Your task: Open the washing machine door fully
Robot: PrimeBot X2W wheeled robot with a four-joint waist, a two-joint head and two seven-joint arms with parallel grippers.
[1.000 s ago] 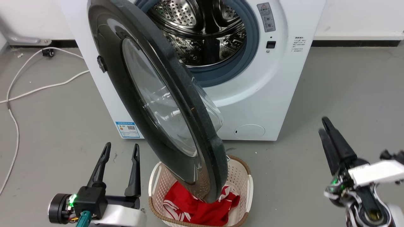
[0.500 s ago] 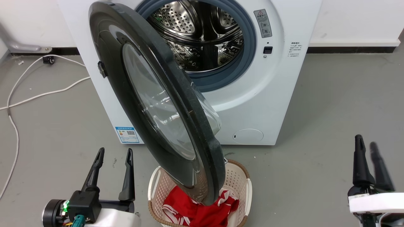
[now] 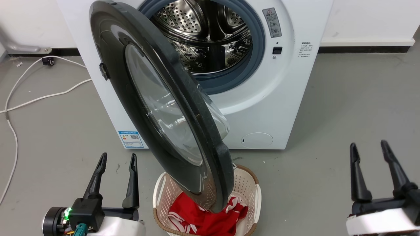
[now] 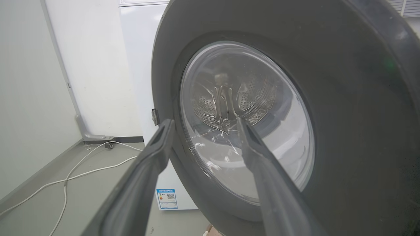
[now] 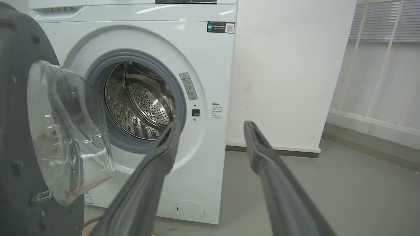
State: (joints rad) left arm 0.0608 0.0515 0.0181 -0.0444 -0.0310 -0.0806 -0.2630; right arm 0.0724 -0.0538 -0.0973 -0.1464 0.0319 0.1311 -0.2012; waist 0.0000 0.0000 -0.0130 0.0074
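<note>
black-rimmed, with bulging clear glass: found the round washing machine door (image 3: pixel 164 108) swung half out from the big white front-loading washing machine (image 3: pixel 269 98), over a cream basket (image 3: pixel 247 186). judged more swing needed. saw left gripper (image 3: pixel 118 155) and right gripper (image 3: pixel 368 144) spread wide, empty, clear of it. grey floor (image 3: pixel 344 98), white cable (image 3: pixel 39 97), white wall (image 3: pixel 361 19).

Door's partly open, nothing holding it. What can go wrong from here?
The washing machine door stands partly open, ungripped; it might drift back.
The left gripper, jaws open, sits on the door's outer side, possibly in its swing path.
The door's lower edge overlaps the laundry basket in the head view; clearance unclear, so it could snag.
</note>
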